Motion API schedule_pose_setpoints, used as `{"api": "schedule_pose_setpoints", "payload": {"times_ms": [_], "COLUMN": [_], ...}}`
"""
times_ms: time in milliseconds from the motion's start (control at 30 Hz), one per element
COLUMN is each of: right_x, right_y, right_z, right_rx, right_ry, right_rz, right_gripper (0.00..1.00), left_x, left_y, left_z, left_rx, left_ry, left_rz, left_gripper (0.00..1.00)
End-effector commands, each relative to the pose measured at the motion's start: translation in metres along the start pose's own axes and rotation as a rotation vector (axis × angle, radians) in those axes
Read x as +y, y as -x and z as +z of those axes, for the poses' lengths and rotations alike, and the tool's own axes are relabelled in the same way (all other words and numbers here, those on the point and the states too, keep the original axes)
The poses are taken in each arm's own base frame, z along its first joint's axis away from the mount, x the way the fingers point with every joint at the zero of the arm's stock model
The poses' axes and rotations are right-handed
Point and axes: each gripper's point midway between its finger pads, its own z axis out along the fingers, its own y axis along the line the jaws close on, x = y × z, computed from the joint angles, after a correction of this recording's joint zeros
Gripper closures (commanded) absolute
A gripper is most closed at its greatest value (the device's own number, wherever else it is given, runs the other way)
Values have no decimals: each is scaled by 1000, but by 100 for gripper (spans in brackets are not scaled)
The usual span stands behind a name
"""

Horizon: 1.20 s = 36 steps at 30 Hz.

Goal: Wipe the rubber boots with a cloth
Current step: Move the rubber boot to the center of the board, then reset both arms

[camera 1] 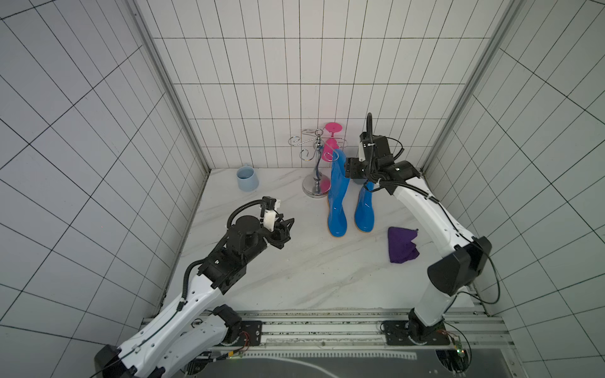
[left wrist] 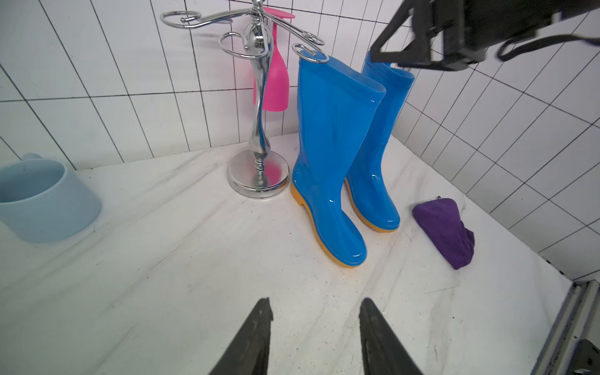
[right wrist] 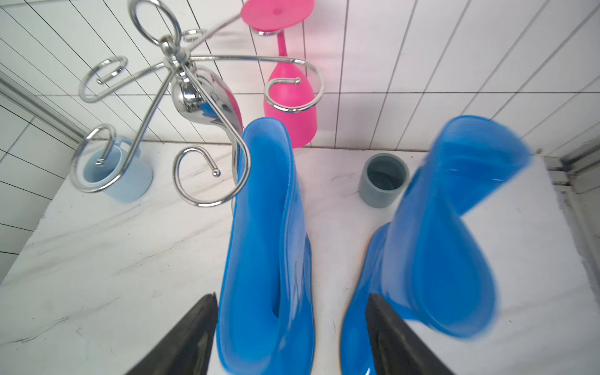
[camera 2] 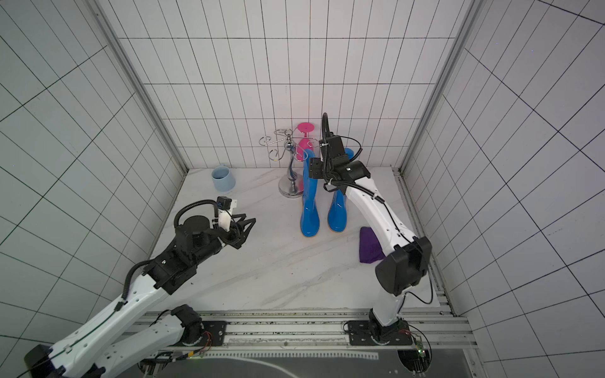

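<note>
My left arm [camera 1: 196, 297] and right arm [camera 1: 422, 212] wear glossy white shells dotted with small holes — joints and wrists are matte black blocks. Ribbed black hoses [camera 1: 242, 208] loop over each wrist. Left claw [left wrist: 315, 308] and right claw [right wrist: 292, 302] have black, tapering fingers.

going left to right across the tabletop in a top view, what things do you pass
light-blue mug → chrome rack → rubber boots → purple cloth. The pink glass is left out, since it overlaps the rack.
</note>
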Motion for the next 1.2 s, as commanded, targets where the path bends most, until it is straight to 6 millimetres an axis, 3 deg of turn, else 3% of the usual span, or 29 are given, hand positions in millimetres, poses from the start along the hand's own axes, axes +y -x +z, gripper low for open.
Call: {"api": "schedule_pose_setpoints", "payload": {"times_ms": [0, 167, 333, 433, 533, 633, 867, 1000, 1167], "right_x": [-39, -99, -157, -182, -190, -198, -198, -198, -201], "right_y": [-17, -75, -129, -150, -167, -178, -184, -192, -203], "right_z": [-27, -31, -19, -8, 9, 19, 1, -12, -5], "right_rx": [-55, -89, -146, -183, -205, -214, -432, -518, -504], "right_ry": [-65, -106, -185, -247, -270, -304, -319, -337, -347], "right_rz": [6, 89, 152, 143, 69, 5, -80, -92, -91], "right_gripper": [26, 24, 21, 18, 14, 15, 15, 15, 15], "left_x": [13, 26, 39, 50, 58, 73, 106, 135, 169], "left_y": [16, 11, 7, 6, 6, 1, -18, -26, -38], "left_z": [-6, -11, -17, -20, -19, -16, -13, -25, -28], "left_rx": [-40, -37, -40, -38, -35, -9, -32, -129, -162], "left_ry": [79, 137, 190, 232, 252, 320, 479, 648, 809], "left_rz": [-31, -72, -97, -106, -113, -105, 26, 12, -15], "left_gripper": [51, 40, 31, 25, 2, 2, 2, 2, 2]}}
